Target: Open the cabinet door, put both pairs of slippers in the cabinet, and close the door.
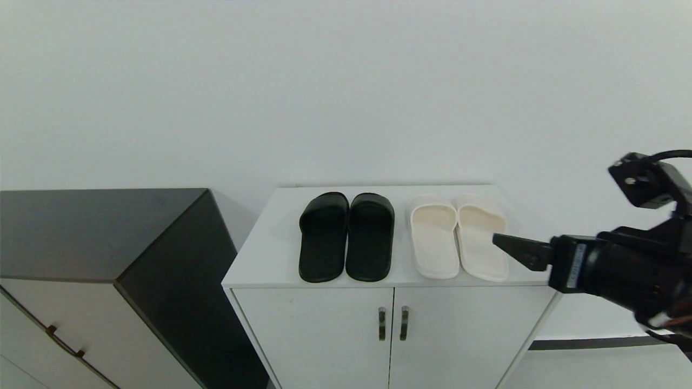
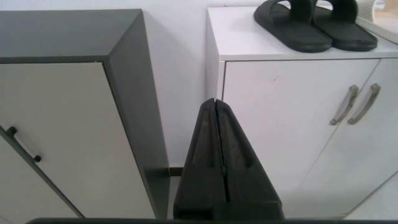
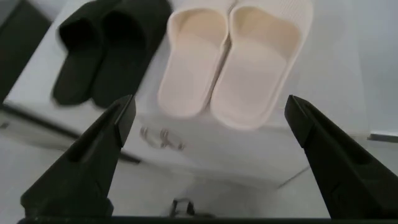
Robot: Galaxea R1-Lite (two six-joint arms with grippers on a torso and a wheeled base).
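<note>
**A:** Head view?
**B:** On the white cabinet [image 1: 259, 259], the black slippers [image 1: 346, 237] sit at 9 o'clock of the cream slippers [image 1: 458, 236]. The doors [image 1: 319, 340] are shut, with the handles [image 1: 392, 323] side by side. The right gripper [image 1: 513, 249] juts in from 3 o'clock beside the cream pair. A dark cabinet [image 1: 102, 232] stands at 9 o'clock.
**A:** Left wrist?
**B:** The left gripper [image 2: 217, 124] has its fingers pressed together, empty, and sits low, facing the gap between the cabinets.
**A:** Right wrist?
**B:** Fingers spread wide, holding nothing, with the cream slippers framed between them.

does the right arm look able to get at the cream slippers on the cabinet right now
Probably yes. The right gripper is open right beside the outer edge of the cream slippers, which lie uncovered on the white cabinet, and nothing stands between them.
</note>
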